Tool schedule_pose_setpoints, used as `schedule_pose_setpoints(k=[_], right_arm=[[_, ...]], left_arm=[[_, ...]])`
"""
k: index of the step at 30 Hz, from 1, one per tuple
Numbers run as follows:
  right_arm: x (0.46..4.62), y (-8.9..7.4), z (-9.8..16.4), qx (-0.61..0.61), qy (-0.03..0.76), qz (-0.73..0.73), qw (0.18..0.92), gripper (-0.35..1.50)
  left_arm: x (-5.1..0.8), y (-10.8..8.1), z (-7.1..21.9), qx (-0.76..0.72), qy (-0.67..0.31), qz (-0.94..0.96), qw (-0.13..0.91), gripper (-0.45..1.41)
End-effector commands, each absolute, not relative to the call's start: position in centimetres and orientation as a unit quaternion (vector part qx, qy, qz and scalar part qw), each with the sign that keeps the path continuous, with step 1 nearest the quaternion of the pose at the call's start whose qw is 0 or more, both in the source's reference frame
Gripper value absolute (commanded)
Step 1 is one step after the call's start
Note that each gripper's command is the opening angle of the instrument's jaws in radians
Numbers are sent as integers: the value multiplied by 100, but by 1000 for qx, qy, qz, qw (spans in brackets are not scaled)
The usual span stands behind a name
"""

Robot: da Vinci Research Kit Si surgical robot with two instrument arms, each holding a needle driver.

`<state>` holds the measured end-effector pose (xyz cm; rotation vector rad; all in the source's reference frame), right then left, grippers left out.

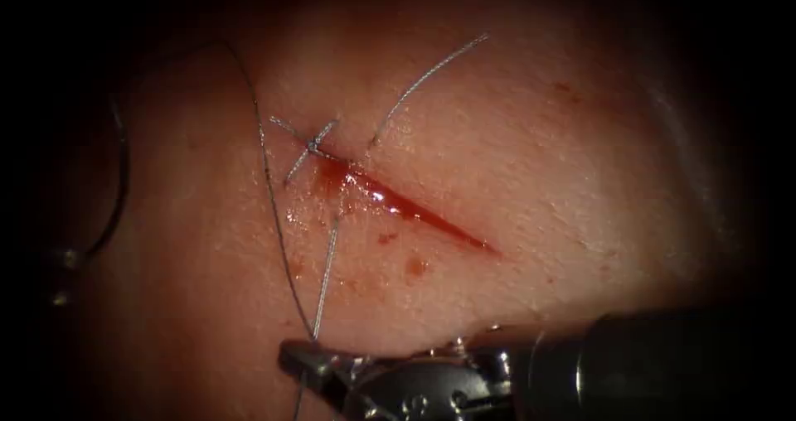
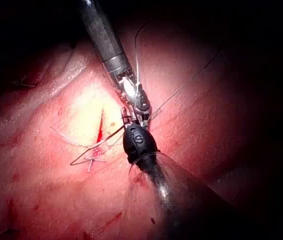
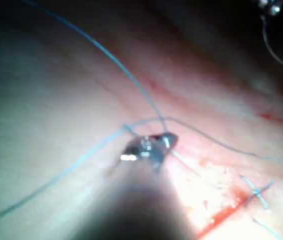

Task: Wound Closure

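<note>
Right claw, low centre of the endoscope frame, grips the thread below the cut; 1 knot tied; needle far left, held in the left claw's tips.

The right arm's long dark shaft enters the endoscope view low from the right and lies almost level. It passes into a dark-looking wrist, and the small steel gripper points to the left, low over the surface. In the right wrist view this gripper is seen end-on beyond its own shaft. In the left wrist view the left arm's black-wristed tool faces the right arm's gripper tip to tip.
</note>
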<state>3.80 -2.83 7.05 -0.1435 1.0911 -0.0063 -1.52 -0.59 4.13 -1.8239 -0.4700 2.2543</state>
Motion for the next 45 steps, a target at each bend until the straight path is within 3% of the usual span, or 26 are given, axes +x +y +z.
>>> schedule_pose_setpoints(k=[1, 8, 9, 11, 13, 15, 18, 29, 34, 39, 45], right_arm=[[385, -291, 709, -66, 519, -3, 852, -35], [386, -289, 710, -62, 517, -5, 854, -35], [386, -288, 711, -66, 513, -2, 856, -5], [385, -285, 712, -74, 509, 14, 858, 96], [382, -281, 713, -74, 507, 22, 859, 128], [369, -279, 711, -83, 502, 32, 860, 142], [330, -274, 699, -92, 490, 42, 866, 145], [57, -218, 600, -139, 423, 130, 886, 147], [-35, -176, 579, -183, 391, 182, 883, 147], [-48, -156, 574, -208, 382, 198, 878, 147], [-19, -153, 574, -212, 396, 196, 872, 143]], left_arm=[[-157, -65, 419, -618, -160, 763, 102, -45], [-158, -65, 419, -618, -160, 763, 102, -45], [-158, -65, 419, -618, -160, 763, 102, -45], [-160, -65, 419, -618, -159, 763, 102, -45], [-163, -66, 419, -617, -157, 764, 104, -45], [-169, -68, 419, -618, -158, 763, 103, -45], [-182, -72, 419, -620, -159, 761, 102, -45], [-286, -66, 431, -641, -167, 744, 86, -45], [-351, -63, 471, -641, -158, 747, 72, -45], [-406, -59, 528, -637, -163, 749, 77, -45], [-484, -45, 613, -634, -177, 749, 75, -45]])
